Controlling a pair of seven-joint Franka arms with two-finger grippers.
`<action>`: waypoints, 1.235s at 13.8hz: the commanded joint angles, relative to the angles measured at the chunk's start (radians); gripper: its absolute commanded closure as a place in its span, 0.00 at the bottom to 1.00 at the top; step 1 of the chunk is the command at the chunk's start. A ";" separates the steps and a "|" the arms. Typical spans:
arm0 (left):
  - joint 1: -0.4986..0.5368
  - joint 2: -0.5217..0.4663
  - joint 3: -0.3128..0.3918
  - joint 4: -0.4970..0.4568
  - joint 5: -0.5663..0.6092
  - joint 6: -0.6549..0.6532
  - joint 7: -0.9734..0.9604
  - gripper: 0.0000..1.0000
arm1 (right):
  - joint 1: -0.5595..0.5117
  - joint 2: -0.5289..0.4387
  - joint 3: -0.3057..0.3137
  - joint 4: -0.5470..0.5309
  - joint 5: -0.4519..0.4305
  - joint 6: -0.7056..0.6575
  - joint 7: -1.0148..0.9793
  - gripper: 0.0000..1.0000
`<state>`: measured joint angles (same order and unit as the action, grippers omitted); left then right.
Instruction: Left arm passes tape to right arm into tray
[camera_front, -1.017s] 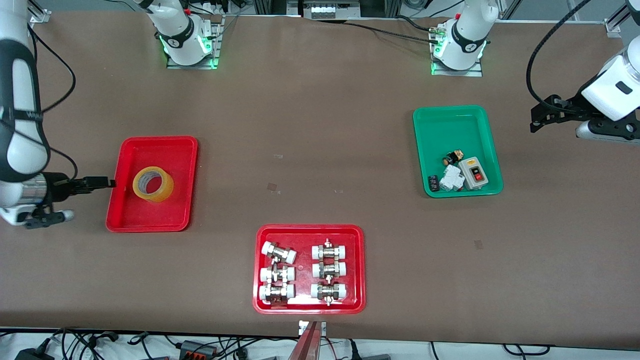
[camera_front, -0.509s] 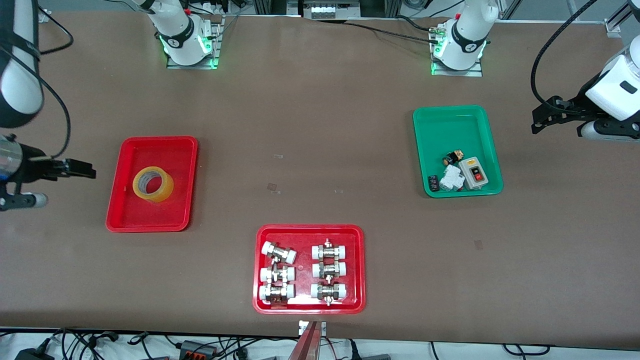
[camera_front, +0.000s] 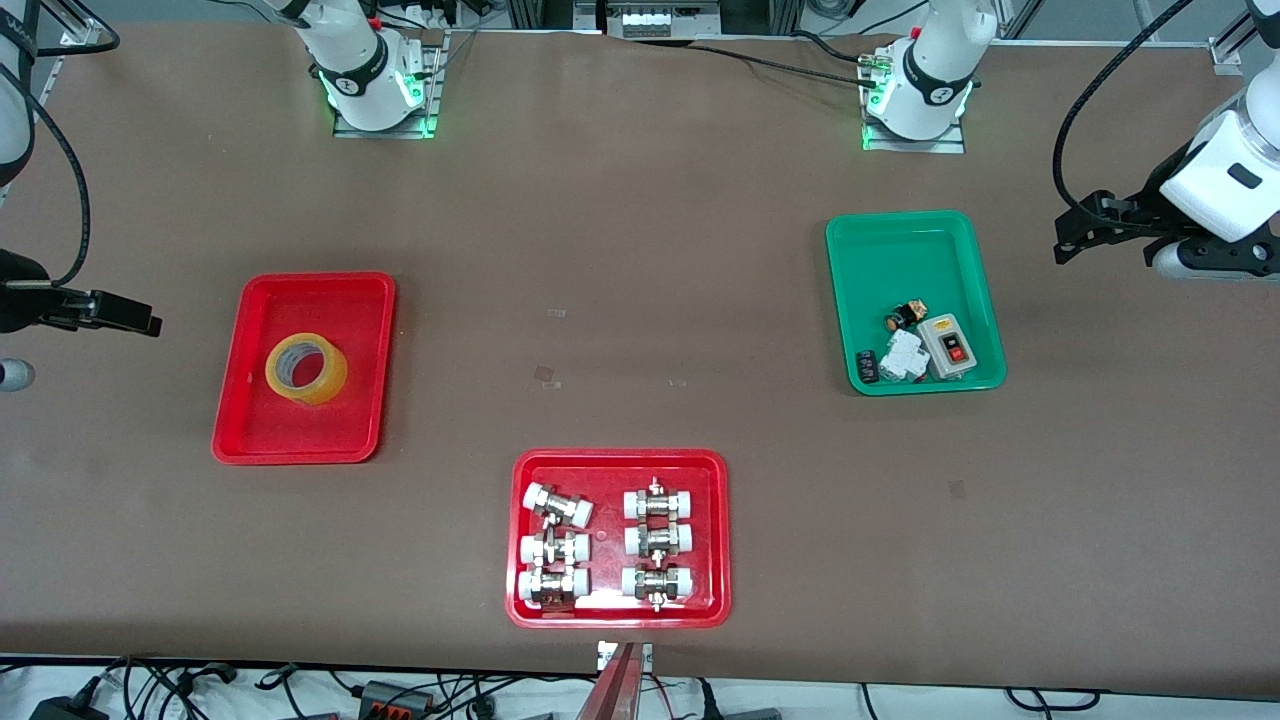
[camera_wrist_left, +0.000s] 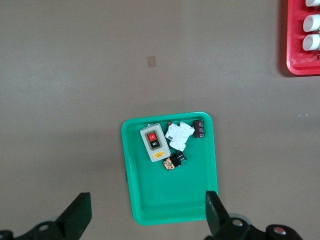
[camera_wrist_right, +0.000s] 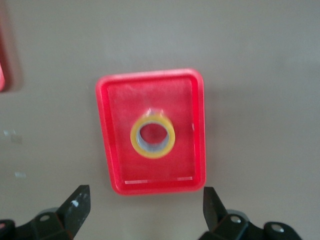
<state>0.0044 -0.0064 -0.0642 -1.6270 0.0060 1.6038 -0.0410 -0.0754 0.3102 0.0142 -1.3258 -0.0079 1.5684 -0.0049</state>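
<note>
The tape (camera_front: 330, 378), a yellowish roll with a hollow core, lies flat in the plain red tray (camera_front: 310, 300) toward the right arm's end of the table. My right gripper (camera_front: 145, 325) is open and empty, up over the bare table beside that tray, at the right arm's end. In the right wrist view the tape (camera_wrist_right: 135, 139) and tray (camera_wrist_right: 115, 125) lie clear of my right gripper (camera_wrist_right: 145, 202). My left gripper (camera_front: 1065, 245) is open and empty, over the table beside the green tray at the left arm's end, waiting; its fingers (camera_wrist_left: 80, 215) show wide apart.
A green tray (camera_front: 900, 260) holds a switch box and small electrical parts; it also shows in the left wrist view (camera_wrist_left: 165, 200). A red tray of metal fittings (camera_front: 610, 465) sits near the front edge, its corner in the left wrist view (camera_wrist_left: 295, 65).
My right gripper has drawn away from the red tray toward the right arm's end of the table and risen. The tape stays in the tray. The left arm has barely moved.
</note>
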 joint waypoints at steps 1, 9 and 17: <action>0.000 0.003 -0.002 0.021 0.003 -0.022 -0.007 0.00 | 0.025 -0.068 -0.002 -0.047 -0.011 0.045 0.013 0.00; 0.005 0.003 -0.002 0.021 0.003 -0.022 -0.003 0.00 | 0.089 -0.121 -0.097 -0.116 -0.012 0.101 0.003 0.00; 0.000 0.003 -0.002 0.022 0.003 -0.025 -0.016 0.00 | 0.039 -0.148 -0.039 -0.150 -0.011 0.108 0.003 0.00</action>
<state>0.0067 -0.0064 -0.0639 -1.6270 0.0060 1.5993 -0.0436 -0.0169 0.2030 -0.0473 -1.4226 -0.0081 1.6615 -0.0049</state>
